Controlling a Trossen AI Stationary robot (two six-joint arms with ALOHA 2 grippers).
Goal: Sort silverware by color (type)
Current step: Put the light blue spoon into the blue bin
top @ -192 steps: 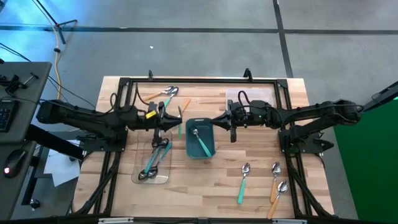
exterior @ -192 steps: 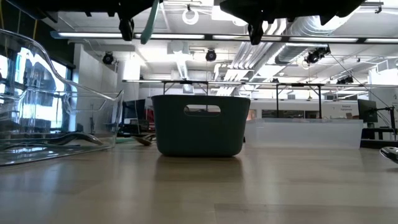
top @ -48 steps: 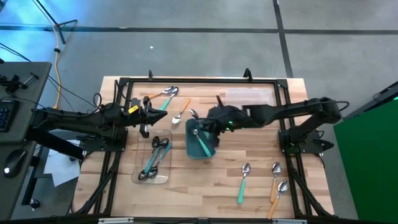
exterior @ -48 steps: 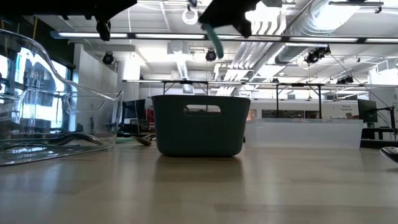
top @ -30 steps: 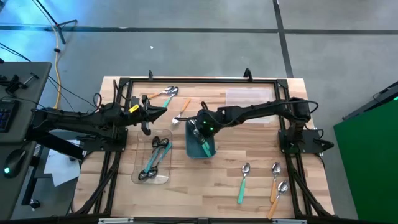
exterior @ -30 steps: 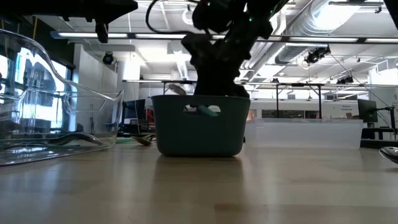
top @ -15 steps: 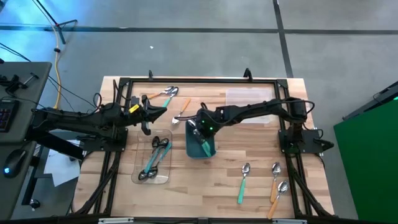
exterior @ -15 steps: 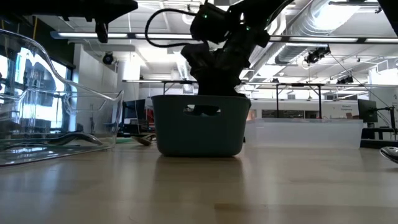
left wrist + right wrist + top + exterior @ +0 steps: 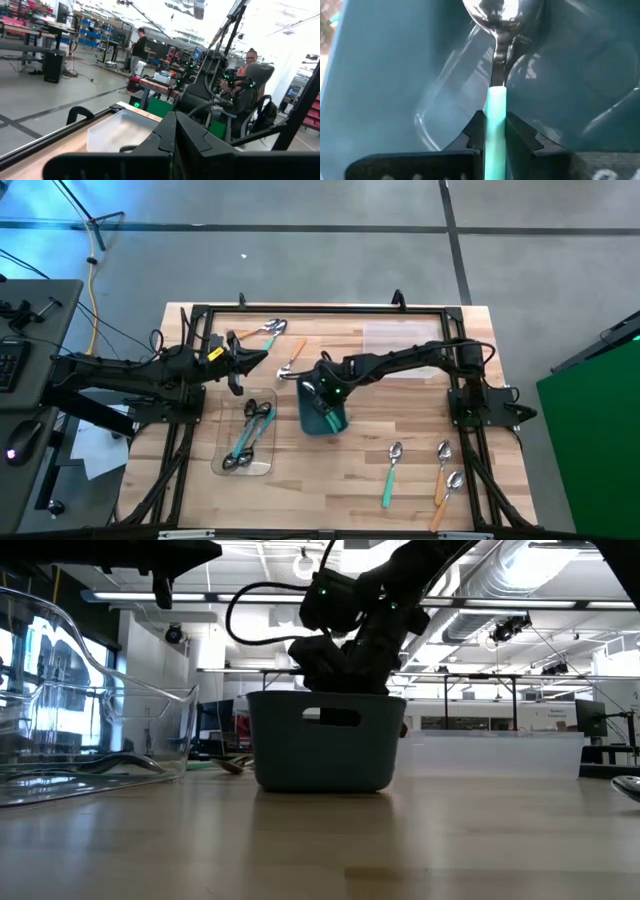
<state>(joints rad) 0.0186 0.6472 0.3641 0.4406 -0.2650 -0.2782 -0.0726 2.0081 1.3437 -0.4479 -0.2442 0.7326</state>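
The right gripper [image 9: 495, 131] reaches down into the teal bin [image 9: 310, 415] near the table's middle, fingers [image 9: 475, 131] clamped on the teal handle of a spoon [image 9: 496, 60]. The spoon's long axis runs straight out from the fingers, bowl pointing away against the bin's inner wall. The left gripper [image 9: 262, 357] waits shut and empty over the table's left side.

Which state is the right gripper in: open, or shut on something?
Shut on a teal-handled spoon: the right gripper pinches its handle between both fingers, inside the teal bin.
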